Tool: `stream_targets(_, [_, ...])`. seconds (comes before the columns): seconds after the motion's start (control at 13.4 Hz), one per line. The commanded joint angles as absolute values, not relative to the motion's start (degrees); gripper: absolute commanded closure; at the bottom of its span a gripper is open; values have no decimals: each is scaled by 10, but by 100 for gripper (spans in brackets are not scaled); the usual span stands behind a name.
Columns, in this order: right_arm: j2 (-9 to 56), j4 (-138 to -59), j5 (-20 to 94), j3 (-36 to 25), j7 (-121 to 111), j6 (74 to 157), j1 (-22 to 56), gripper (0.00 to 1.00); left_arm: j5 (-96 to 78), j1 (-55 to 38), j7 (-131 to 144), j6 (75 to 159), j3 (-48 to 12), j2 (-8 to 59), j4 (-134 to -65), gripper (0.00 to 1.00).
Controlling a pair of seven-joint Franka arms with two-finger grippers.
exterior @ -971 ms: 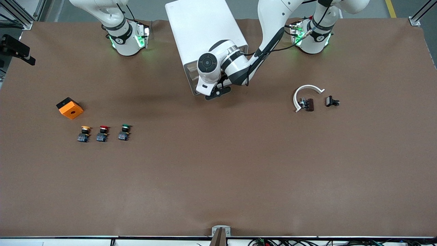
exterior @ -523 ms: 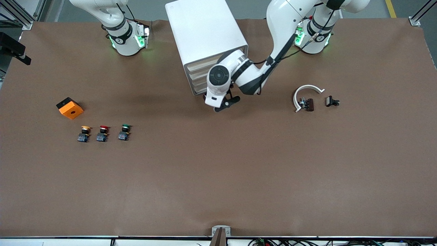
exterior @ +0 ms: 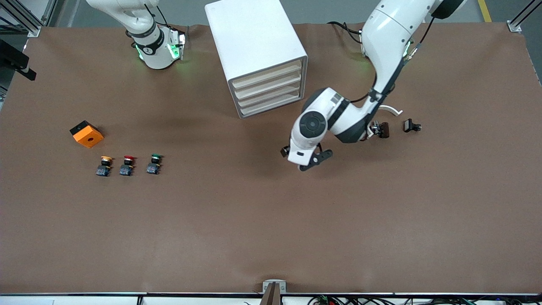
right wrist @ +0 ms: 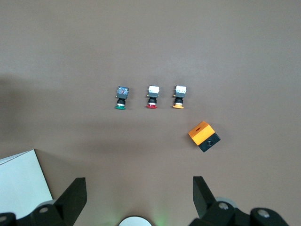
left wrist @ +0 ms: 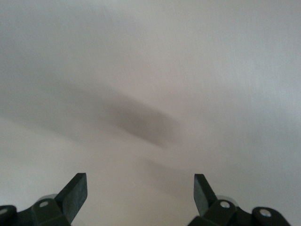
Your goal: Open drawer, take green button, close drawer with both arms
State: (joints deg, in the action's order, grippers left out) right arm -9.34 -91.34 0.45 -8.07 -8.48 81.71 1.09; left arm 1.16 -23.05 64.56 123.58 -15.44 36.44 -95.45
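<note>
The white cabinet (exterior: 254,42) stands at the robots' edge of the table. Its four cream drawer fronts (exterior: 269,87) all sit flush and shut. The green-capped button (exterior: 155,163) lies on the table toward the right arm's end, beside a red-capped one (exterior: 127,164) and a yellow-capped one (exterior: 104,165). My left gripper (exterior: 311,163) hangs open and empty over bare table, clear of the cabinet; the left wrist view shows only its open gripper (left wrist: 140,190) over blurred surface. My right gripper (right wrist: 139,193) is open and empty, high over the table, looking down on the green button (right wrist: 121,98).
An orange and black box (exterior: 87,134) lies near the buttons and shows in the right wrist view (right wrist: 203,136). A white curved piece (exterior: 391,110) and two small dark parts (exterior: 381,129) (exterior: 411,126) lie toward the left arm's end. A cabinet corner (right wrist: 21,181) shows in the right wrist view.
My left arm has swung away from the cabinet's front, toward the front camera and its own end of the table, uncovering the drawer fronts. The right arm has not moved.
</note>
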Motion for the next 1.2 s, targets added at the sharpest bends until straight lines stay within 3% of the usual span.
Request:
stream_targets(0.0, [-108,-923,4,-75,-56,811,12,0,22,-173,567,1229,-162,315,-993,0])
stream_targets(0.82, [-114,-925,5,-76,-55,808,21,0,11,39,153,1009,-163,116,-1013,0])
stream_targets(1.12, [-121,-925,5,-76,-55,797,17,0,-3,83,90,976,-163,55,-1014,0])
